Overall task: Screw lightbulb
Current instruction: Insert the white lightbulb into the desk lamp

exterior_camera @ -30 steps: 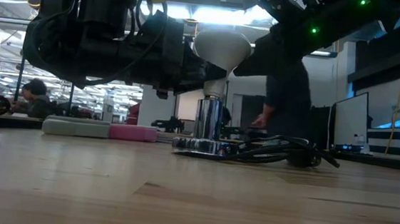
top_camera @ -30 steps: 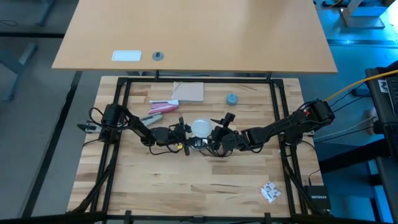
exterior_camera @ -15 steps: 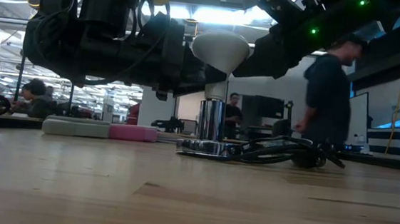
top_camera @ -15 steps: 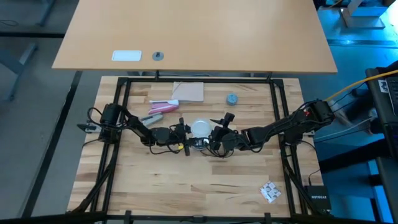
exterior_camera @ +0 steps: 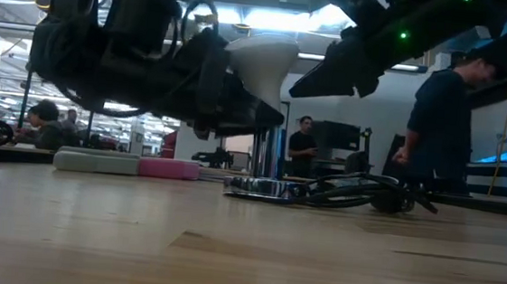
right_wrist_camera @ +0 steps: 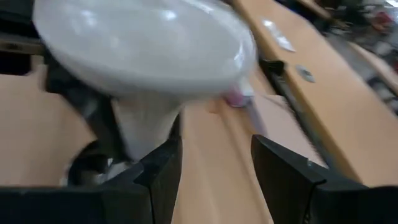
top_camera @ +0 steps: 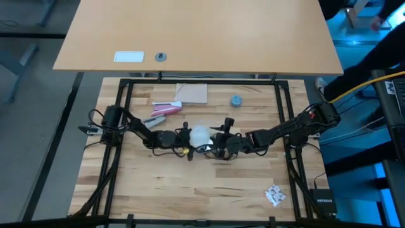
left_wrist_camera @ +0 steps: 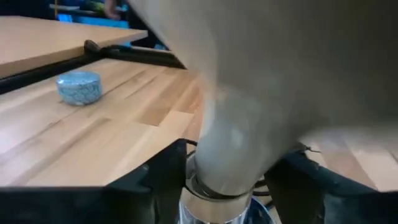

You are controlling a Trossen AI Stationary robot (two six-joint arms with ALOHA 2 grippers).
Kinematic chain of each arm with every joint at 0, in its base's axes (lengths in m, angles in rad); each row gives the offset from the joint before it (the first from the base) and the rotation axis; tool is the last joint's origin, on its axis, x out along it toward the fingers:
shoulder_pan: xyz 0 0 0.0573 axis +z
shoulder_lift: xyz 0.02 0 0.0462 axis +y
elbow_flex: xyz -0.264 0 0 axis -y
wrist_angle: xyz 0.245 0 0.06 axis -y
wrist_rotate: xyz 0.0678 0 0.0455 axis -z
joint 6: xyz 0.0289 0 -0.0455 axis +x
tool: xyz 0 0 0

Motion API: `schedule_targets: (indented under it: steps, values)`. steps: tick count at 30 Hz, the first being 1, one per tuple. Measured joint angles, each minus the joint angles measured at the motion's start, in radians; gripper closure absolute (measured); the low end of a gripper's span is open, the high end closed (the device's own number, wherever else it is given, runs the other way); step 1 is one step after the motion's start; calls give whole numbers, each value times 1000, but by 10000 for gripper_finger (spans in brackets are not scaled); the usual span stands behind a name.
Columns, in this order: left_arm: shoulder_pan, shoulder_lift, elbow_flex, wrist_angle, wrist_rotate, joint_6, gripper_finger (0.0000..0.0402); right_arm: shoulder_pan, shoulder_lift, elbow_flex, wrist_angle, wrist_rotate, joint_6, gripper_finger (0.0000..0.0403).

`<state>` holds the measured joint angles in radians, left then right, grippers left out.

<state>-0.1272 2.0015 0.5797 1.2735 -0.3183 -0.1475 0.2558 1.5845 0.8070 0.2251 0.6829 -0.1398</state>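
Mid-counter [top_camera: 209,190], above the silvery socket [exterior_camera: 267,157]: the lightbulb [top_camera: 200,134], globe up and leaning toward the left arm, grey base down at the socket's mouth; screwed in or only resting there, impossible to tell. Left hand [top_camera: 192,136] around the bulb's neck, fingers [left_wrist_camera: 155,186] on either side; clenched or released, cannot tell. Right hand [top_camera: 218,138] just beside the bulb on the opposite side, released, grasping nothing. Blue-grey cap [top_camera: 235,100] well apart, toward the counter's far edge.

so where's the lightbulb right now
In the high view the lightbulb sits at the table's middle, between the left gripper and right gripper; in the low view it stands on the socket.
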Motion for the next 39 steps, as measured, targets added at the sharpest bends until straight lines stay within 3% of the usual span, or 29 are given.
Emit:
schedule_targets:
  steps: [6,22,39]
  values:
    - [-4,1,0,-4,-2,51,203,0,0,0,-7,-67,0,205]
    - [-4,-30,-2,-19,-2,36,210,-1,0,0,-36,13,1,205]
    - [-5,-59,-2,-61,-2,-9,210,-1,0,0,-43,-14,3,205]
